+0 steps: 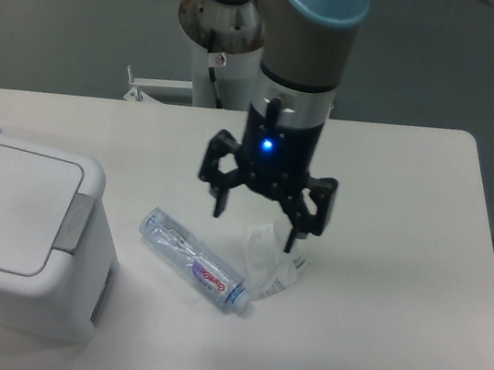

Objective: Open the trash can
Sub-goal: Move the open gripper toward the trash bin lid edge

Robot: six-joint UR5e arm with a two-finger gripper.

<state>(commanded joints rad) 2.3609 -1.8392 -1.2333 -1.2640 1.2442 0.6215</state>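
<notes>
While your arm points down at a slant over mid-table, its gripper point(257, 219) hangs with fingers spread wide and empty, above a crumpled wrapper point(267, 249) and beside a bottle point(194, 260). You'll find the bin point(21, 235) at the left edge, lid shut.

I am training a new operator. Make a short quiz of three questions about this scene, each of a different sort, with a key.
1. True or false: the trash can lid is closed.
2. What lies nearest below the gripper? A) the crumpled wrapper B) a spoon C) a red cup
3. Fill in: the plastic bottle lies on its ____ on the table.

Key: 1 true. 2 A. 3 side.
</notes>
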